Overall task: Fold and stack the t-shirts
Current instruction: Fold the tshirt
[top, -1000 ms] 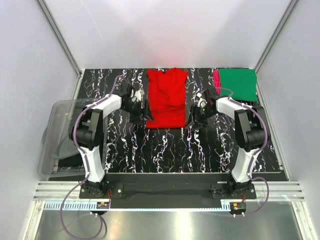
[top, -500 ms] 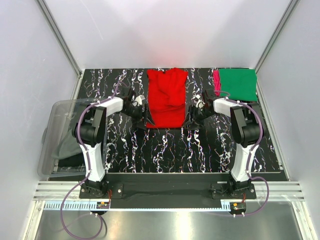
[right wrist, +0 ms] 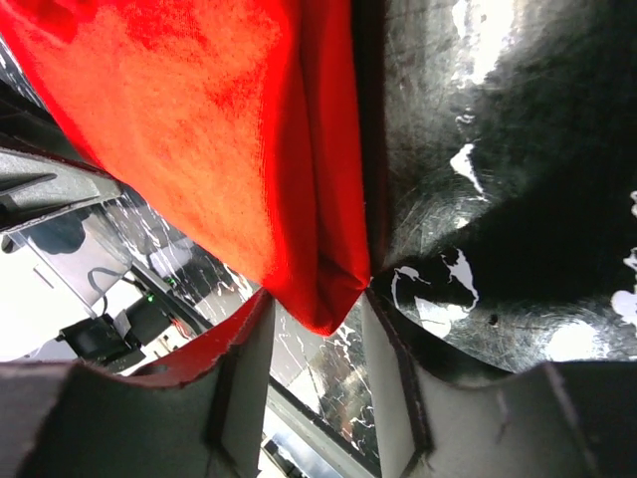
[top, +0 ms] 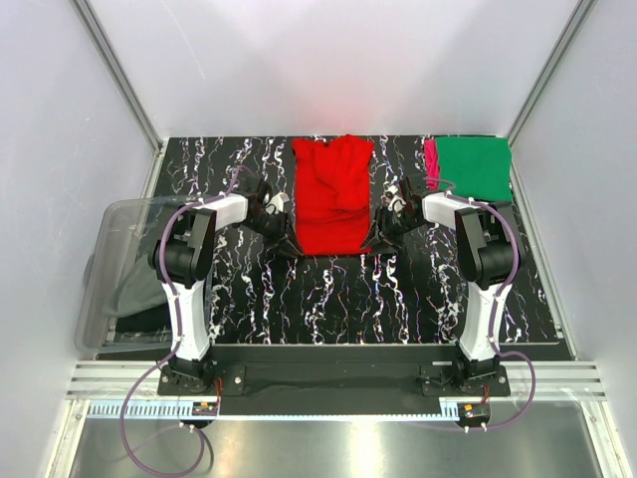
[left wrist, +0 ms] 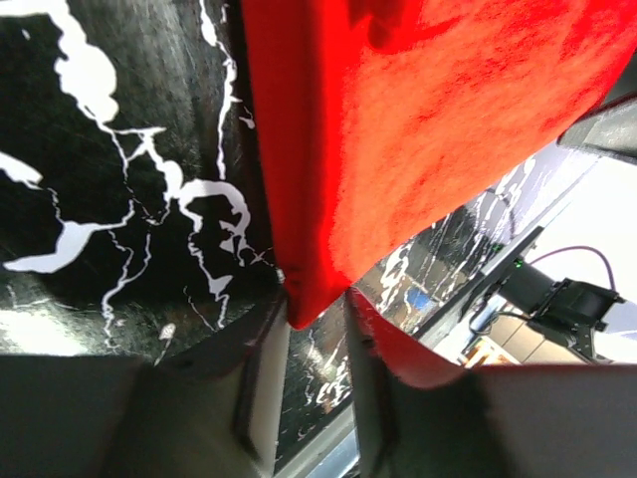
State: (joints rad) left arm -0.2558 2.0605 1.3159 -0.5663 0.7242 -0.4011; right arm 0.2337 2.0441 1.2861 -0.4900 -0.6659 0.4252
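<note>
The left arm [top: 189, 319] and right arm [top: 481, 324] have white links and black joints. A purple cable [top: 122, 418] loops along each, down to black bases [top: 194, 375].

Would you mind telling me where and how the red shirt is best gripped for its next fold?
I'd grip the red shirt at its two near corners, left gripper from the left, right gripper from the right: it lies flat, a long strip, corners thin and exposed.

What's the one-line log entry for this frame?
red t-shirt: laid out, centre | left gripper: open, straddling near-left corner | right gripper: open, straddling near-right corner | green t-shirt: folded, far right
</note>
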